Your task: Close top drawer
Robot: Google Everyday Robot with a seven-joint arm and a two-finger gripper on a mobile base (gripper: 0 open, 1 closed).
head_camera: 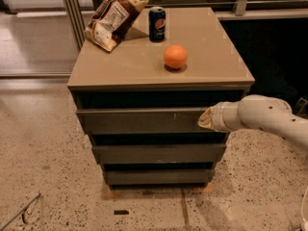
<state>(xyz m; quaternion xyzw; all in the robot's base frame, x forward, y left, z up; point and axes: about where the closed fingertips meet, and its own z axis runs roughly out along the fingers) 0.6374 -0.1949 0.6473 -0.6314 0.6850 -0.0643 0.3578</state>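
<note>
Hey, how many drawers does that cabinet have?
3, stacked one above another: the top drawer just under the cabinet top, the middle drawer below it, and the bottom drawer lowest. The gripper sits at the top drawer's right end.
</note>
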